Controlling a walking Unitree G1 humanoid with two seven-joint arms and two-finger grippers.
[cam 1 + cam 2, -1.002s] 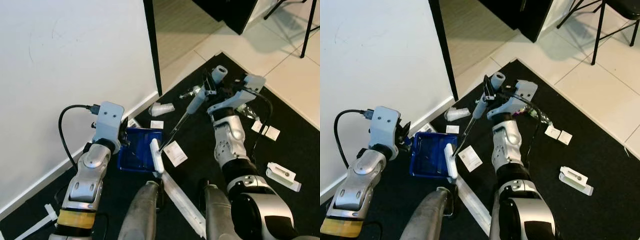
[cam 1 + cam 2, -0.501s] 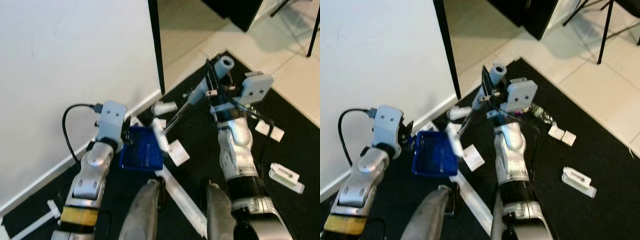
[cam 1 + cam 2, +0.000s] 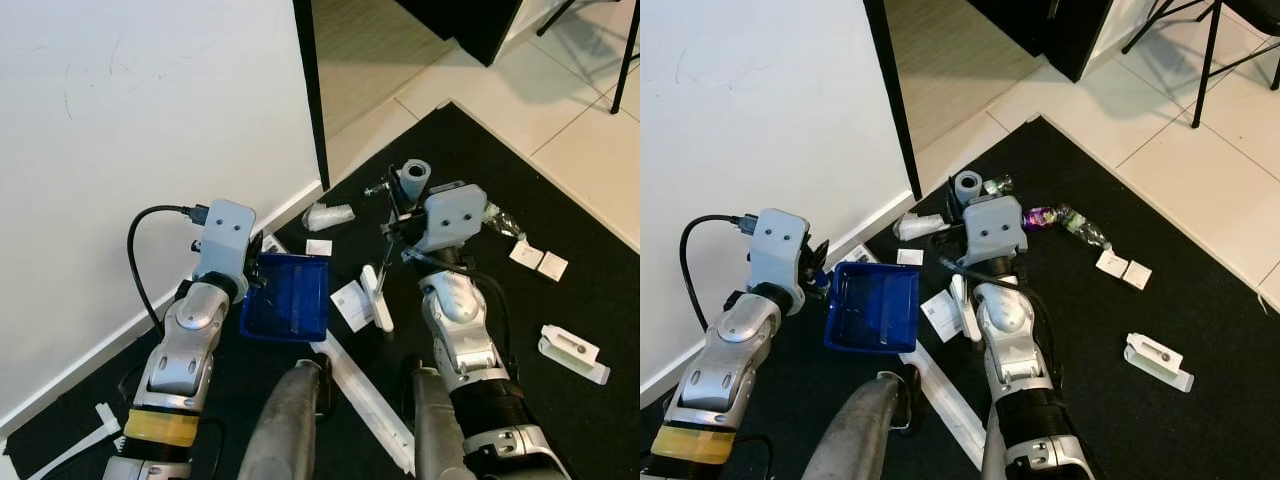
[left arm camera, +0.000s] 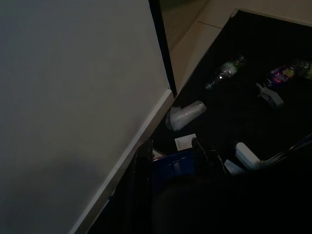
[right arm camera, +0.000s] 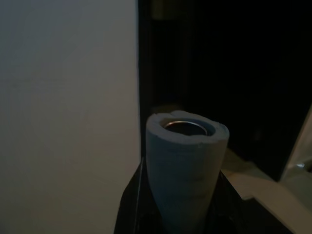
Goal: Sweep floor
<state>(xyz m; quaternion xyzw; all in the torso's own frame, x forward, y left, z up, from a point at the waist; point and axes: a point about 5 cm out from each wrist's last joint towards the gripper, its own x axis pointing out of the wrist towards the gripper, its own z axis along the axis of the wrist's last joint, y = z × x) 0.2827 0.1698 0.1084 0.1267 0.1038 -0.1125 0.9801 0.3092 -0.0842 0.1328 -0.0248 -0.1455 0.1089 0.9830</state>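
Blue plastic dustpan [image 3: 288,297]: your left pincer [image 3: 252,268] is high above its left edge, not on the rim. It rests on the black mat [image 3: 590,285], close to the white wall [image 3: 140,120] and its skirting, open mouth turned toward the litter on the right.

Grey foam-sleeved broom handle [image 3: 413,180]: your right pincer [image 3: 400,222] is closed round it; in the right wrist view the sleeve [image 5: 185,170] stands up between the two black fingers. The thin shaft runs down and toward you to the white brush head [image 3: 375,297], which rests on the mat just right of the dustpan.

Litter on the mat:
- white card [image 3: 350,304], touching or just beside the brush head, between it and the dustpan;
- small white slip [image 3: 318,247] and a crumpled clear wrapper [image 3: 328,216], farther off, near the door frame [image 3: 308,90];
- clear bottle [image 3: 1072,224] with a purple label, far right of the handle;
- two small white squares [image 3: 535,259] and a white block [image 3: 574,354], well apart on the right;
- long white strip [image 3: 362,400] running near, between the robot's legs.

Governing relation, as a judgement: the brush head's long axis lies near-to-far, roughly parallel to the dustpan's right-hand edge, with the card between them. The dustpan lies to the left of the brush. A leftward stroke by your right arm would carry the card toward the pan, which is already down on the mat; the farther pieces remain to be gathered.
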